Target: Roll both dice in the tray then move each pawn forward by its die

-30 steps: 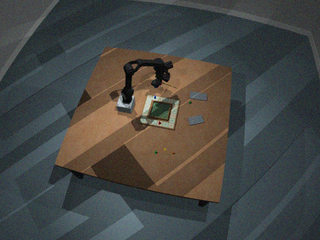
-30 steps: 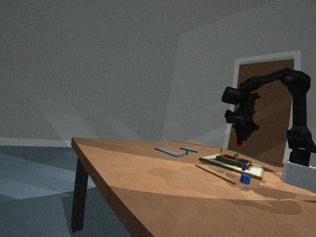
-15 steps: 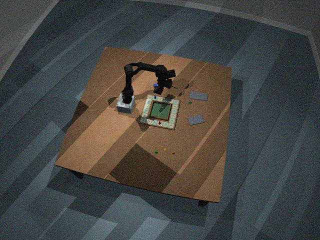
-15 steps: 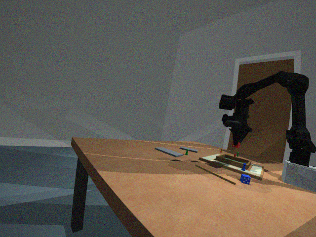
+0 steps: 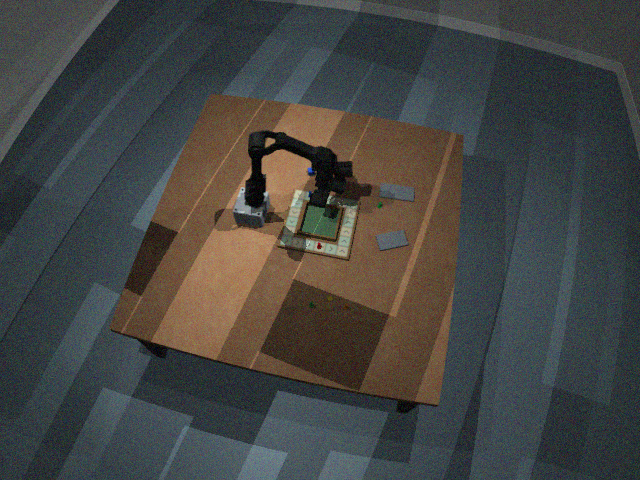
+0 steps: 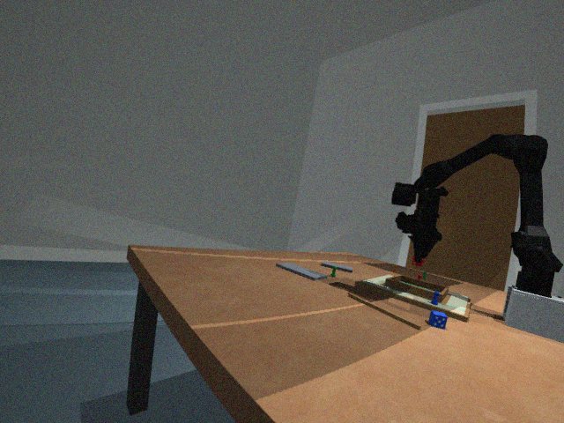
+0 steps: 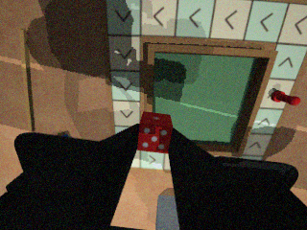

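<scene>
My gripper is shut on the red die and holds it above the board near the tray's edge. The green-floored tray sits inside the arrow board. The blue die lies on the table outside the board. The blue pawn stands on the board's edge on that side. The red pawn stands on the opposite side of the track.
Two grey plates lie beyond the board, with a green piece near them. A thin stick lies beside the board. Small green, yellow and orange pieces lie farther off.
</scene>
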You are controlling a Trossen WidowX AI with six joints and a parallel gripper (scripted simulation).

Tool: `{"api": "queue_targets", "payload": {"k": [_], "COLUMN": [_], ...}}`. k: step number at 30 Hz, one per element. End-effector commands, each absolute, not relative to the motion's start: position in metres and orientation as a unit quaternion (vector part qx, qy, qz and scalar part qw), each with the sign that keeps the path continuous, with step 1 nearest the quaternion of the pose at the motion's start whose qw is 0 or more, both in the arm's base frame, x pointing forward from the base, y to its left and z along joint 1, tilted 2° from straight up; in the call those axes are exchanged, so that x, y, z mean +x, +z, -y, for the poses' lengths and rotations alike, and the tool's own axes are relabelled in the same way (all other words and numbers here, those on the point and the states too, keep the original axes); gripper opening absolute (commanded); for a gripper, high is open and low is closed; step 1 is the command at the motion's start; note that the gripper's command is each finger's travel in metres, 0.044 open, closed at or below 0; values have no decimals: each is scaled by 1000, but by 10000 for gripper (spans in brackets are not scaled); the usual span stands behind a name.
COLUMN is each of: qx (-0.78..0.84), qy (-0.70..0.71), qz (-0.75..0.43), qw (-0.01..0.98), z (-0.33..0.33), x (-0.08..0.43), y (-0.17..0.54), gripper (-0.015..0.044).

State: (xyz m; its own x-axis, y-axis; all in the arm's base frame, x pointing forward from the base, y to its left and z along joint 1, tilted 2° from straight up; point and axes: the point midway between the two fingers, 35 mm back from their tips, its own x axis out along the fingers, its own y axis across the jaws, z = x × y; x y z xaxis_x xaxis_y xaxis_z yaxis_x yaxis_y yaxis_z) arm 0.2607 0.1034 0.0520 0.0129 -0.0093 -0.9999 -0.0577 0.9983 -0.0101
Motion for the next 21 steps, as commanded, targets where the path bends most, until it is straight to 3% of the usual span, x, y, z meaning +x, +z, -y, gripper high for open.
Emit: {"api": "queue_targets", "payload": {"k": [1, 13, 21], "qx": [-35, -61, -59], "qy": [22, 38, 45], "qz": [-701, -696, -602], "qw": [712, 714, 795], "z": [-86, -40, -43], "x": [264, 271, 277], "y": [49, 41, 33], "gripper": [0, 0, 0]}}
